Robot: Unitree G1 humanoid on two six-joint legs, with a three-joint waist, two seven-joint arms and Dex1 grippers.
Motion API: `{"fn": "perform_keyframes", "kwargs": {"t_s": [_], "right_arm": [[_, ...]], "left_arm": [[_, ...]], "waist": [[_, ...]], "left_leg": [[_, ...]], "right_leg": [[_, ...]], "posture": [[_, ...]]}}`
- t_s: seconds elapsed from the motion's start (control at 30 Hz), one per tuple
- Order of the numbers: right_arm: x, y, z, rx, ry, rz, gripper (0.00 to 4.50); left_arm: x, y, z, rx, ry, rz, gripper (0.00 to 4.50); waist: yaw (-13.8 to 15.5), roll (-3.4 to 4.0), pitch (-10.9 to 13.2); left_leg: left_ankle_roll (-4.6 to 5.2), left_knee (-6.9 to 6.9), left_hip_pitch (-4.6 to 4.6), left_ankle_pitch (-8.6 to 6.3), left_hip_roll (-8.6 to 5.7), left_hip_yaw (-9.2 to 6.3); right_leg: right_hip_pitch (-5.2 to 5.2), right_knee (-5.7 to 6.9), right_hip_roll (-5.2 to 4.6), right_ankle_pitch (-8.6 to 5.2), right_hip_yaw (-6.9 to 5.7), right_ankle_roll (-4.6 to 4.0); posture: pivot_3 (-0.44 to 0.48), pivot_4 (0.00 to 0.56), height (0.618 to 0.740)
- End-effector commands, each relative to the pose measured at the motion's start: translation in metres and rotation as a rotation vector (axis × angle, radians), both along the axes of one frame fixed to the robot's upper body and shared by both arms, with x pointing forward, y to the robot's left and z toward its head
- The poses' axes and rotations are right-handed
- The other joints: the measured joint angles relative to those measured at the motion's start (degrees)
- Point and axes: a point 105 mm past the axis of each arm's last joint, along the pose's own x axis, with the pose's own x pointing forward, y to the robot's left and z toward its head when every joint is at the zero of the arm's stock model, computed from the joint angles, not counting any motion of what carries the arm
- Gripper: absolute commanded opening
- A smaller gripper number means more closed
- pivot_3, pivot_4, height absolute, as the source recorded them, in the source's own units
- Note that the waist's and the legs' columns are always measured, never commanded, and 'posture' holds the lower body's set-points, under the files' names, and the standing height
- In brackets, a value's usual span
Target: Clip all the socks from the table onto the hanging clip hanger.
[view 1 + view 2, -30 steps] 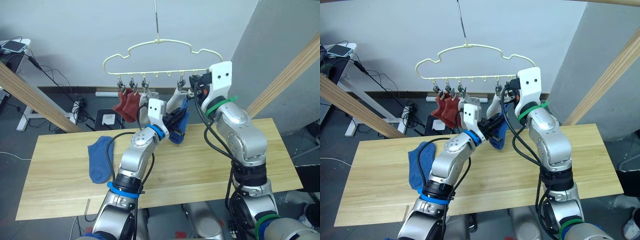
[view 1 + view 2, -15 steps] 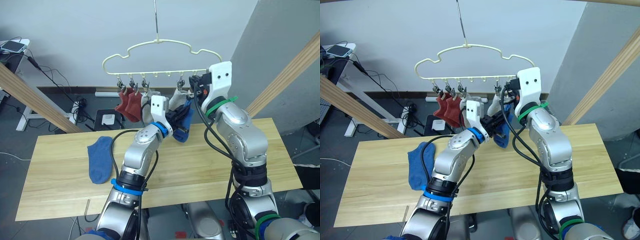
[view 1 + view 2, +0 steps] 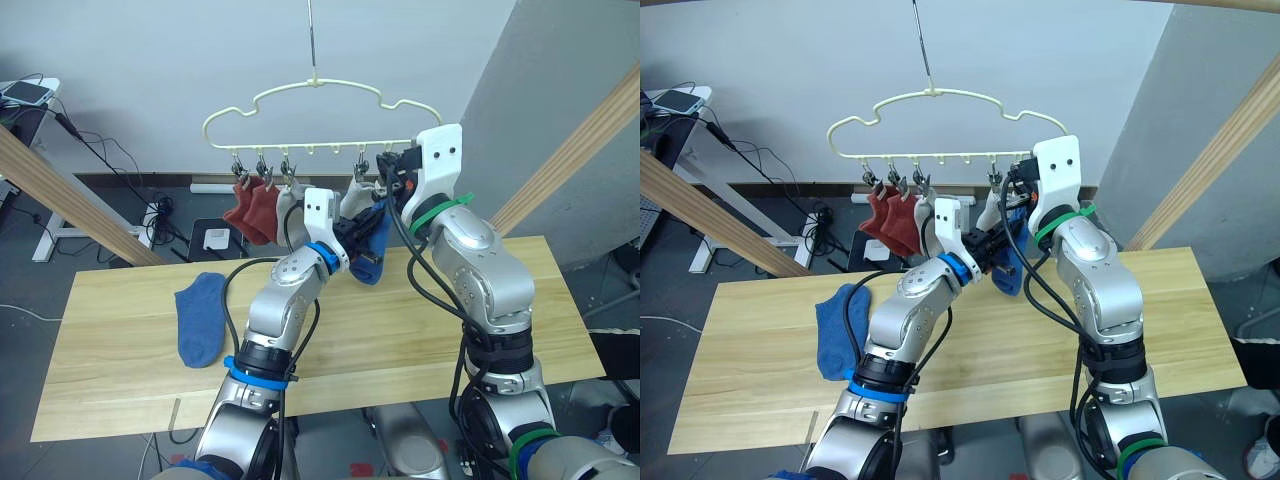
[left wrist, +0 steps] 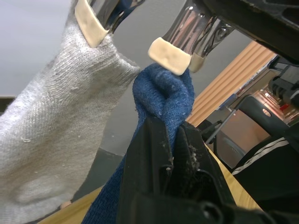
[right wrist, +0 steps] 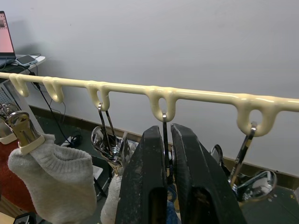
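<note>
Socks already clipped on the clip hanger (image 3: pixel 310 92) number four: two red (image 3: pixel 250 208), two grey (image 4: pixel 51 135). A fifth, blue sock (image 3: pixel 374 240), pinched shut in the left gripper (image 3: pixel 362 232), is pressed up to a clip squeezed by the right gripper (image 5: pixel 169 144). One blue sock (image 3: pixel 200 317) is left at centre left on the table (image 3: pixel 420 330).

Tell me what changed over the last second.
The left gripper raised its blue sock up and to the right, bringing the cuff right under an open metal clip on the clip hanger. The right gripper stayed pinched on that clip. Unchanged: two rust-red socks and the grey socks hanging, the other blue sock flat on the table.
</note>
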Motion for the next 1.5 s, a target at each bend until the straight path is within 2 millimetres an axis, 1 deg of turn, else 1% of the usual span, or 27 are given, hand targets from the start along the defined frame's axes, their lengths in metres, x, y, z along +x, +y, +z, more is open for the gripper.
{"fn": "perform_keyframes", "kwargs": {"t_s": [0.03,0.37,0.43,0.47,0.5,0.53,0.57,0.6,0.63,0.7,0.8,0.87,0.9,0.97,1.1,1.17,1.3,1.4,1.5], "right_arm": [[-0.006,0.000,0.005,0.005,-0.028,0.011,0.00],[-0.006,0.000,0.005,0.020,-0.021,0.005,0.00],[-0.007,0.000,0.007,0.032,-0.026,0.011,0.71],[-0.007,0.000,0.008,0.035,-0.025,0.013,0.93],[-0.007,0.001,0.007,0.038,-0.020,0.017,1.25],[-0.008,0.002,0.007,0.038,-0.014,0.026,1.78],[-0.008,0.002,0.007,0.037,-0.010,0.033,2.04],[-0.012,0.004,0.007,0.024,-0.020,0.057,2.49],[-0.018,0.007,0.006,0.007,-0.020,0.099,2.73],[-0.028,0.009,0.005,-0.015,-0.027,0.148,2.73],[-0.038,0.004,0.002,-0.042,-0.010,0.178,2.73],[-0.048,-0.002,0.005,-0.076,-0.026,0.209,2.77],[-0.054,-0.004,0.006,-0.095,-0.035,0.227,2.77],[-0.060,-0.009,0.007,-0.125,-0.044,0.239,2.77],[-0.067,-0.024,0.006,-0.158,-0.038,0.208,2.77],[-0.070,-0.029,0.006,-0.161,-0.036,0.200,2.77],[-0.071,-0.042,0.002,-0.183,-0.024,0.138,2.77],[-0.066,-0.050,0.001,-0.191,-0.029,0.075,2.77],[-0.052,-0.055,0.000,-0.199,-0.031,-0.010,2.77]], "left_arm": [[-0.008,-0.007,0.028,-0.058,-0.083,-0.039,0.01],[-0.009,-0.006,0.035,-0.093,-0.093,-0.041,0.01],[-0.008,-0.006,0.035,-0.092,-0.091,-0.039,0.00],[-0.008,-0.006,0.034,-0.091,-0.092,-0.039,0.00],[-0.008,-0.006,0.034,-0.090,-0.091,-0.038,0.00],[-0.008,-0.006,0.034,-0.089,-0.092,-0.038,0.00],[-0.008,-0.006,0.034,-0.088,-0.092,-0.038,0.00],[-0.008,-0.006,0.034,-0.090,-0.091,-0.035,0.00],[-0.007,-0.005,0.033,-0.088,-0.091,-0.028,0.00],[-0.005,-0.003,0.032,-0.080,-0.096,-0.014,0.00],[-0.005,0.001,0.034,-0.070,-0.134,0.002,0.00],[-0.005,0.003,0.024,0.003,-0.146,-0.012,0.67],[-0.007,0.003,0.020,0.033,-0.154,-0.028,0.86],[-0.010,0.005,0.015,0.085,-0.184,-0.055,1.44],[-0.016,0.014,0.006,0.185,-0.236,-0.106,2.61],[-0.016,0.020,0.005,0.205,-0.255,-0.106,3.21],[-0.023,0.031,0.004,0.260,-0.284,-0.197,4.49],[-0.026,0.042,0.004,0.288,-0.294,-0.234,4.49],[-0.041,0.058,0.011,0.296,-0.323,-0.308,4.49]], "waist": [[0.01,0.00,0.00],[0.00,0.00,0.00],[0.00,0.00,0.00],[0.00,0.00,0.00],[0.00,0.00,0.00],[0.00,0.00,0.00],[-0.01,0.00,0.00],[0.00,0.00,0.00],[0.01,0.00,0.00],[0.11,0.00,0.00],[0.09,0.00,0.00],[0.05,0.00,0.00],[0.06,0.00,0.00],[-0.01,0.00,0.00],[-0.03,0.00,0.00],[-0.04,0.00,0.00],[-0.06,0.00,0.00],[-0.08,0.01,0.00],[-0.31,0.00,0.00]], "left_leg": [[0.00,0.00,0.00,0.00,0.00,0.00],[0.00,0.00,0.00,0.00,0.00,0.00],[0.00,0.00,0.00,0.00,0.00,0.00],[0.00,0.00,0.00,0.00,0.00,0.01],[0.00,0.00,-0.01,0.00,0.00,0.01],[0.00,0.00,-0.01,0.00,0.00,0.01],[0.00,0.00,-0.01,0.00,0.00,0.01],[0.00,0.00,-0.01,0.00,0.00,0.00],[0.00,0.00,-0.01,0.00,0.00,0.01],[0.00,-0.01,-0.06,0.00,0.00,-0.03],[0.00,0.00,-0.12,0.00,-0.01,-0.03],[0.00,0.00,-0.12,0.00,0.00,-0.03],[0.00,0.00,-0.12,0.00,0.00,-0.05],[0.00,-0.01,-0.13,0.00,0.01,-0.05],[0.00,-0.01,-0.12,0.00,0.02,-0.07],[0.00,-0.01,-0.12,0.00,0.02,-0.05],[0.00,0.00,-0.12,0.00,0.02,-0.05],[0.00,-0.01,-0.12,0.00,0.03,-0.05],[0.00,-0.01,-0.11,0.00,0.04,-0.03]], "right_leg": [[0.00,0.00,0.00,0.00,0.00,0.00],[0.00,-0.01,0.00,0.00,0.00,0.00],[0.00,-0.01,0.00,0.00,0.00,0.00],[-0.01,0.00,0.00,0.00,0.01,0.00],[-0.01,-0.01,0.00,0.00,0.01,0.00],[-0.01,-0.01,0.00,0.00,0.01,0.00],[-0.01,-0.01,0.00,0.00,0.01,0.00],[-0.01,-0.01,0.00,0.00,0.01,0.00],[-0.01,-0.01,0.00,0.00,0.00,0.00],[-0.01,-0.05,0.00,0.00,-0.03,0.00],[-0.03,-0.12,-0.01,0.00,-0.03,0.00],[-0.02,-0.12,-0.01,0.00,-0.04,0.00],[-0.03,-0.11,0.01,0.00,-0.05,0.00],[-0.03,-0.14,0.01,0.00,-0.06,0.00],[-0.03,-0.15,0.02,0.00,-0.08,0.01],[-0.03,-0.15,0.02,0.00,-0.06,0.01],[-0.03,-0.15,0.01,-0.01,-0.05,0.01],[-0.03,-0.14,0.02,-0.03,-0.06,0.05],[-0.04,-0.15,0.02,-0.06,-0.03,0.11]], "posture": [[-0.309,0.288,0.732],[-0.306,0.284,0.732],[-0.306,0.284,0.732],[-0.306,0.284,0.732],[-0.306,0.284,0.732],[-0.306,0.284,0.732],[-0.306,0.284,0.732],[-0.301,0.286,0.732],[-0.301,0.286,0.732],[-0.301,0.286,0.732],[-0.304,0.288,0.732],[-0.309,0.289,0.732],[-0.309,0.289,0.732],[-0.311,0.290,0.732],[-0.317,0.290,0.732],[-0.317,0.290,0.732],[-0.317,0.290,0.732],[-0.317,0.290,0.732],[-0.319,0.293,0.732]]}}
